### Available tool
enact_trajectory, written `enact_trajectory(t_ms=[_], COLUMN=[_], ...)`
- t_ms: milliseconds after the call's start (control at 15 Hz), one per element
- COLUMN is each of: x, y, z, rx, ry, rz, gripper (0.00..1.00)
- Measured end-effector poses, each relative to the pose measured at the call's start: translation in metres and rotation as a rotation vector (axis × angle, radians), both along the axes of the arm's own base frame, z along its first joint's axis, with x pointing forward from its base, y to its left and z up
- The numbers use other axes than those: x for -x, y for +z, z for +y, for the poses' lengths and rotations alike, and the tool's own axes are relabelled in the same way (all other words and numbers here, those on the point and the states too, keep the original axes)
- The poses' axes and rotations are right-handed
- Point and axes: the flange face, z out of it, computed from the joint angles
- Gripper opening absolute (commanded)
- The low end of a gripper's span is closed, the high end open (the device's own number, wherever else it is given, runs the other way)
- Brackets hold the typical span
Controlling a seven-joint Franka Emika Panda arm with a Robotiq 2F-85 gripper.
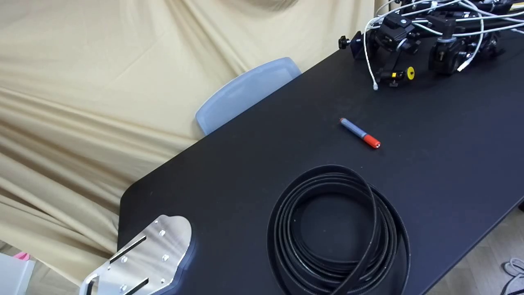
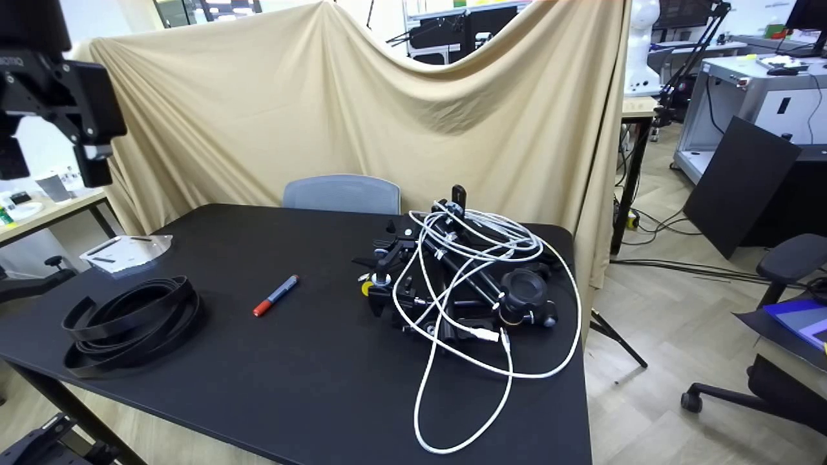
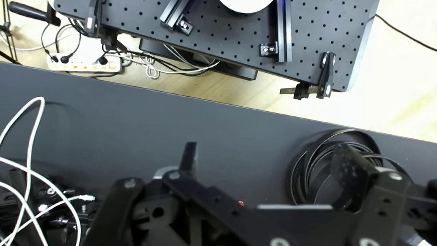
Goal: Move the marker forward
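The marker has a blue barrel and a red-orange cap. It lies flat on the black table [image 1: 229, 180] in both exterior views [image 1: 355, 129] [image 2: 276, 296]. In the wrist view only the red tip of the marker [image 3: 241, 203] shows; my gripper's linkage hides the rest. My gripper [image 2: 55, 165] is at the upper left in an exterior view, high above the table and apart from the marker. In the wrist view the fingers of the gripper [image 3: 269, 164] stand wide apart with nothing between them.
A coiled black cable [image 1: 282, 229] [image 2: 136, 316] [image 3: 296, 171] lies near the marker. A heap of black stands [image 2: 462, 261] with white cables [image 2: 423, 403] lies on the marker's other side. A silver metal plate [image 1: 143, 256] is at one end of the table. A chair back [image 2: 342, 194] touches one edge.
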Motion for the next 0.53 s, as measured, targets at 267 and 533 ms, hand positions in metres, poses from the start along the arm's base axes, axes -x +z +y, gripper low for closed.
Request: enact_trajectory(t_ms=[267, 533], x=[-0.047, -0.106], y=[-0.038, -0.1], z=[-0.004, 0.001], rx=[0.028, 0.049], ry=[-0.011, -0.016], rz=[-0.068, -0.13], gripper=[1.0, 1.0])
